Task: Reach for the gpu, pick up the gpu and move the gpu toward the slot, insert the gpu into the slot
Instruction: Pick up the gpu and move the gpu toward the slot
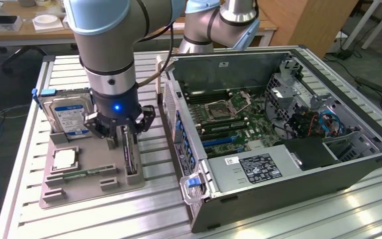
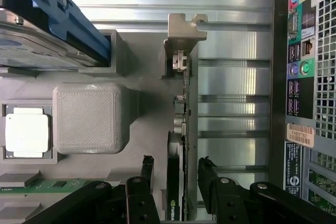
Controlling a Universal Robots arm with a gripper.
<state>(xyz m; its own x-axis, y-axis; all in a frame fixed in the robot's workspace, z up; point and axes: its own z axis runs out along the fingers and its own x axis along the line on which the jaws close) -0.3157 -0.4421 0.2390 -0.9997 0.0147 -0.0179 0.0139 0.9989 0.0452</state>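
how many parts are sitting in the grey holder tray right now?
4: hard drive upright at the back, processor flat mid-tray, memory stick in front of it, gpu on edge on the case side. The arm may hide more.

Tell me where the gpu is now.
On the exterior view's left, the gpu stands on edge in the gray holder, straddled by the open gripper.
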